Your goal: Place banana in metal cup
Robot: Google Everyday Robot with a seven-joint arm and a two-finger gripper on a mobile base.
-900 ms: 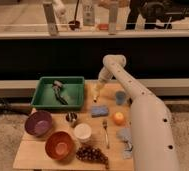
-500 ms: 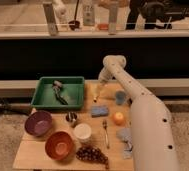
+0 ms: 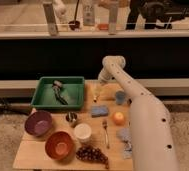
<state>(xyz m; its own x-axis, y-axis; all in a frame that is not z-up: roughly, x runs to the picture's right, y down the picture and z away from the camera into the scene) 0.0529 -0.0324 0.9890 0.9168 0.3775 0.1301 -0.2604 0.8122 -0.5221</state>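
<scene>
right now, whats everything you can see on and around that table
banana: one, pale yellow, table's far edge, below the tool
metal cup: one, silver, left of the sponge
tray: one, green, far left, dark utensils inside
purple bowl: one, left side
orange bowl: one, front left
white cup: one, front centre
blue cup: one, far right
sponge: one, blue, centre
orange fruit: one, right of fork
fork: one, silver, centre
grapes: one bunch, dark, front edge
table: one, wooden
arm: one, white, right side
tool: one, above the banana

Shiny metal cup (image 3: 71,118), matt wooden table (image 3: 35,153), smooth white arm (image 3: 148,120), jaws over table's back edge.
</scene>
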